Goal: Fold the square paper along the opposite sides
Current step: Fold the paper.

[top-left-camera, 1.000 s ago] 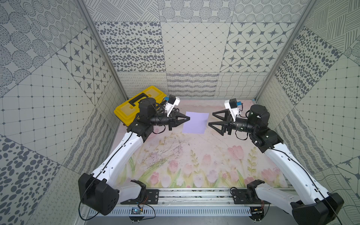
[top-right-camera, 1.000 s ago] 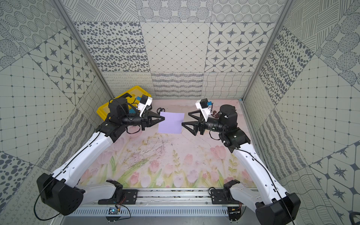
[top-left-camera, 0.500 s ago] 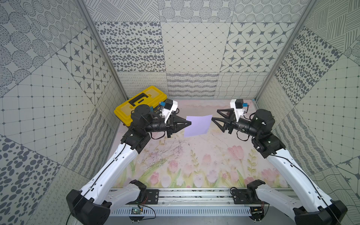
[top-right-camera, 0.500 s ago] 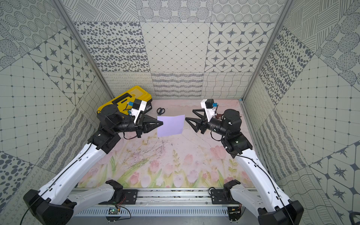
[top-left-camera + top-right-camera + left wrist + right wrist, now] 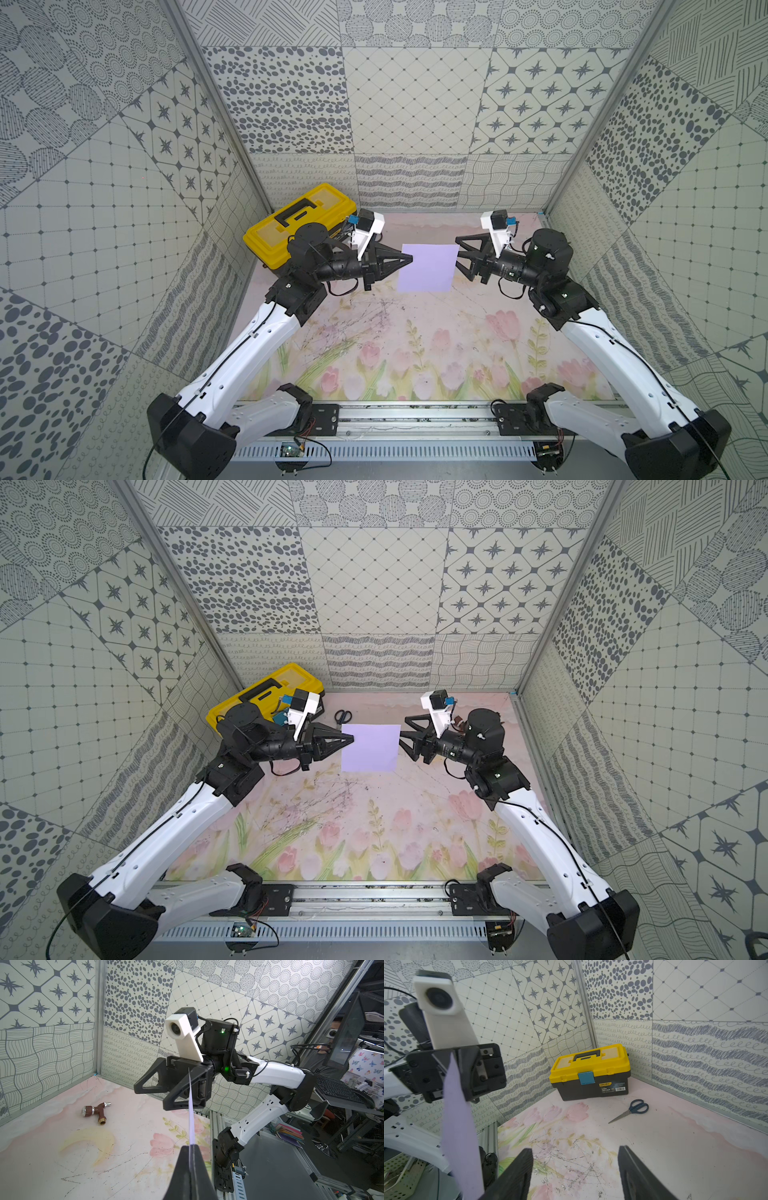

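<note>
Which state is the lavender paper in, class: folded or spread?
Spread. The square paper shows one full, uncreased square, pinched at an edge by the left gripper.

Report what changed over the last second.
The left tool, shut on the paper, raised it higher above the mat. The right tool stayed near the opposite edge, jaws narrowing but still open, gripping nothing. The toolbox and scissors stayed put.
</note>
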Controlling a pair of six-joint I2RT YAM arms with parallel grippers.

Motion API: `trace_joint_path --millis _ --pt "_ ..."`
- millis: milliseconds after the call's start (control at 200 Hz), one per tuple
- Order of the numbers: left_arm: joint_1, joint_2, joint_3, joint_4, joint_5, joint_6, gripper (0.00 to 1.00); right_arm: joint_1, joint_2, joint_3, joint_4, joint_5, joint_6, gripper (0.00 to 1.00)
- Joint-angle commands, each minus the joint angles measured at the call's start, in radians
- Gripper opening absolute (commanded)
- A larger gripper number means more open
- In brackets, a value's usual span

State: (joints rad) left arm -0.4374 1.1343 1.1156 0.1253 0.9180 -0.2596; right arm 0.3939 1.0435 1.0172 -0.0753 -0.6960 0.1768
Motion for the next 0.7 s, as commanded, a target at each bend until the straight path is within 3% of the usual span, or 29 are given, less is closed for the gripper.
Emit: trace_joint_path --millis 0,210,695 --pt "-0.004 0.010 0.012 0.049 -0.086 0.023 0.00 0.018 -0.036 0.014 0.036 -0.070 0.003 0.70" --pt "-0.004 0.015 0.011 0.056 -0.160 0.027 0.00 0.050 -0.039 0.013 0.011 -0.067 -0.014 0.69" --pt "-0.006 0.016 0.014 0.028 -0.185 0.051 0.00 0.077 -0.035 0.016 0.005 -0.059 -0.020 0.69"
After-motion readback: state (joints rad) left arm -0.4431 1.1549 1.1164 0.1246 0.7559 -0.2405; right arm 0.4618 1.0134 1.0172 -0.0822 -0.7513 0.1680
